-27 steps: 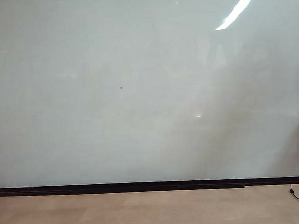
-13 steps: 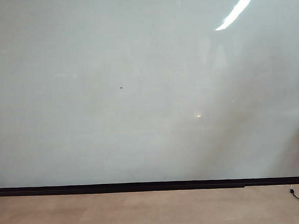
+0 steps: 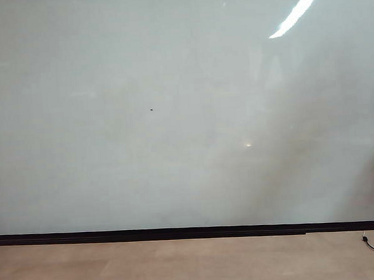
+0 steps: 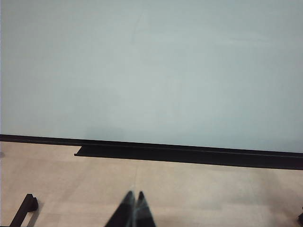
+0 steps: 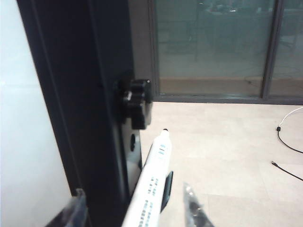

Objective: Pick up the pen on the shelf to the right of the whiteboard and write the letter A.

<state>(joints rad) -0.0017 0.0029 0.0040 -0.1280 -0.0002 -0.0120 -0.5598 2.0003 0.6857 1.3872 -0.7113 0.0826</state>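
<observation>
The pen (image 5: 150,189) lay between the right gripper's (image 5: 135,208) spread fingers, touching neither, its long axis running straight ahead, tip leading, beside the whiteboard (image 5: 28,142) frame. The left gripper (image 4: 134,208), pressed together, hung far off.

Left gripper (image 4: 134,208) with dark, tapered fingertips; right gripper (image 5: 132,208) with translucent, smoky-grey fingertips (image 5: 191,205).

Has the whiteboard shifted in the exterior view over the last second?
No. The whiteboard keeps its black bottom strip at the same place against the floor.
</observation>
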